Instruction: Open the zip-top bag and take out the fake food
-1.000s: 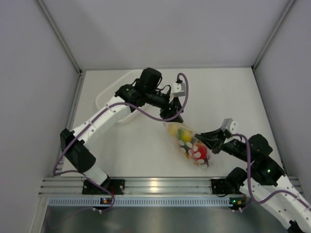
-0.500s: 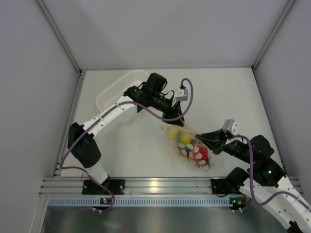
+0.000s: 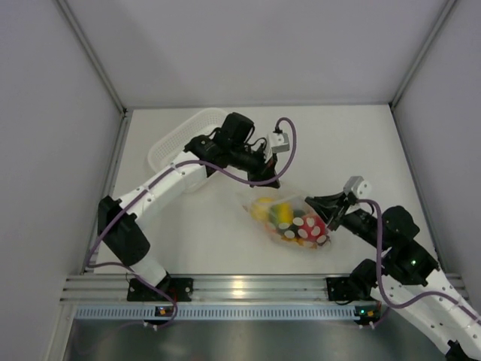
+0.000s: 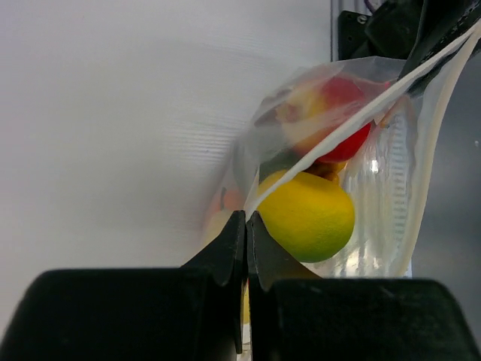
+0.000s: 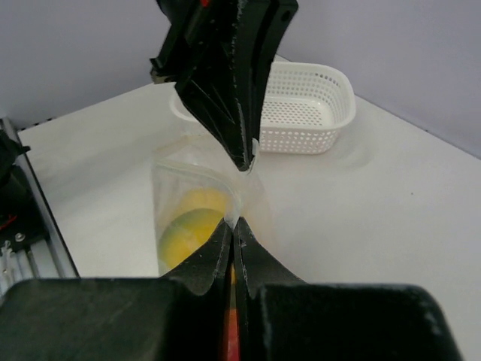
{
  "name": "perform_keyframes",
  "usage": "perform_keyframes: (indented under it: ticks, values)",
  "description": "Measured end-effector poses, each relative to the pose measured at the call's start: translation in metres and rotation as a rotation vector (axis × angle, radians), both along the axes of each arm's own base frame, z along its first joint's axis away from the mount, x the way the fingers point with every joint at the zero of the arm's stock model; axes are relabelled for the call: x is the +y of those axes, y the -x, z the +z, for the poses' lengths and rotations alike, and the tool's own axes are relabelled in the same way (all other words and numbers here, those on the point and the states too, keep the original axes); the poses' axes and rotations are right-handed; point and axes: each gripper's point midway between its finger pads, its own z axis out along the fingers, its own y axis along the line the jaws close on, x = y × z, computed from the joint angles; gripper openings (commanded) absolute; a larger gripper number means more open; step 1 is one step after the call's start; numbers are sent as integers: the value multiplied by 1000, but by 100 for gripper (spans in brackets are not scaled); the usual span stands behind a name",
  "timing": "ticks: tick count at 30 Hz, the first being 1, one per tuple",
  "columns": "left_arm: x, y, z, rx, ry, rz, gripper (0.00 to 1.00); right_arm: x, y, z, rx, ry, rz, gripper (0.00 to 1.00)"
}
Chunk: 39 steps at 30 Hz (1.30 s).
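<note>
The clear zip-top bag [image 3: 289, 224] hangs stretched between my two grippers over the table's middle. Through its plastic the fake food shows: a red apple [image 3: 307, 228] and a yellow lemon [image 3: 264, 209]. My left gripper [image 3: 269, 180] is shut on the bag's far top edge. In the left wrist view the left gripper [image 4: 246, 218] pinches the white zip strip, with the lemon [image 4: 308, 214] and the apple [image 4: 342, 113] just behind. My right gripper [image 3: 323, 214] is shut on the opposite edge. The right gripper [image 5: 232, 223] faces the left gripper [image 5: 244, 159] closely, the lemon [image 5: 188, 233] below.
A white perforated basket [image 3: 161, 154] stands at the back left, partly under my left arm; the basket [image 5: 308, 105] also shows behind the left fingers in the right wrist view. An aluminium rail [image 3: 240, 289] runs along the near edge. Grey walls enclose the table.
My left gripper came down onto the bag's far edge and shut on it. The bag already hung from the right gripper and has turned a little, now stretched between both grippers; the right gripper shifted slightly back.
</note>
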Motion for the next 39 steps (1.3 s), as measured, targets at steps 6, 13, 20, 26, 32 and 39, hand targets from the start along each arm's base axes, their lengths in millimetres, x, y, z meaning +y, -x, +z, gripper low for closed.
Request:
perform_keyframes:
  ticks: [6,13,20,26,32,39]
  values:
    - [15,-25,7,-2,-57,273,0,3,-38,-5,65,66,-127,7]
    - [48,-48,-6,64,-46,710,0,21,-87,11,90,187,-205,11]
    - [66,-56,-2,117,75,1020,0,23,-127,23,151,204,-291,28]
    - [61,-55,18,164,218,1158,0,24,-132,37,279,64,-338,50]
    - [57,-59,14,219,294,1234,0,15,-128,10,450,29,-428,62]
    - [51,-58,12,264,339,1235,0,8,-132,-31,552,88,-494,70]
